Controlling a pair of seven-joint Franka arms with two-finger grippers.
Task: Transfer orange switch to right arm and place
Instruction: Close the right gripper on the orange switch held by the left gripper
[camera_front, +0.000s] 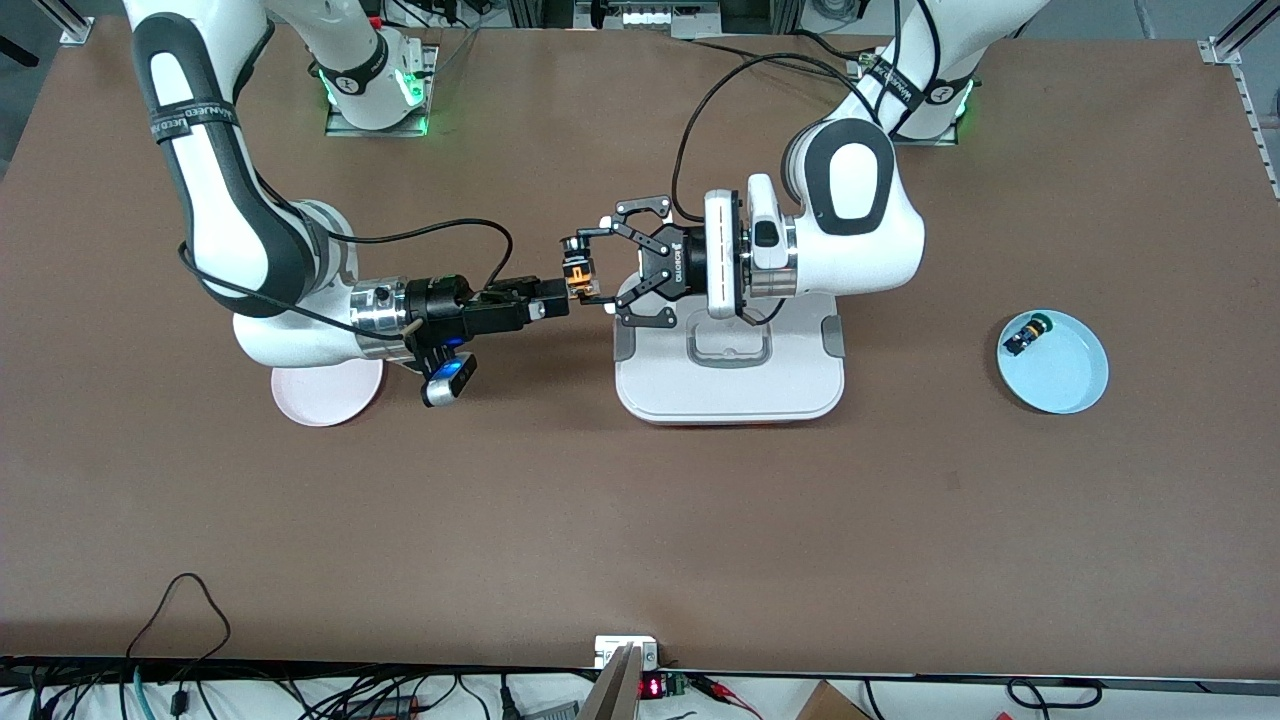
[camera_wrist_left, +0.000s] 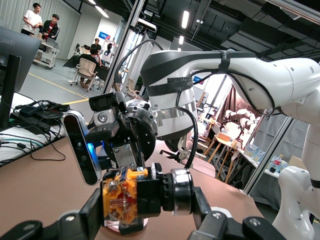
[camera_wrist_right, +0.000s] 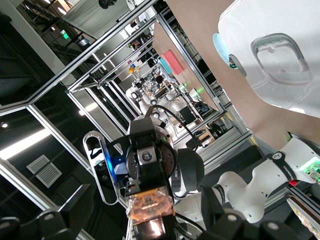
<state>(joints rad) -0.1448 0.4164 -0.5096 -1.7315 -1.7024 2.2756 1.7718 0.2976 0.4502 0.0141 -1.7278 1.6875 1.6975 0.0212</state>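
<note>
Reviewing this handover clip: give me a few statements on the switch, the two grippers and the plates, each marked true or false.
1. The left gripper is shut on the orange switch. True.
2. The switch lies on the pink plate. False: it is in the air, between the grippers.
3. The right gripper is at the switch. True.
4. The blue plate holds nothing. False: a small black part lies in it.

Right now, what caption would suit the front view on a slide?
Mid-air handover: left pincer grips the orange switch as the right pincer meets it above the table.
</note>
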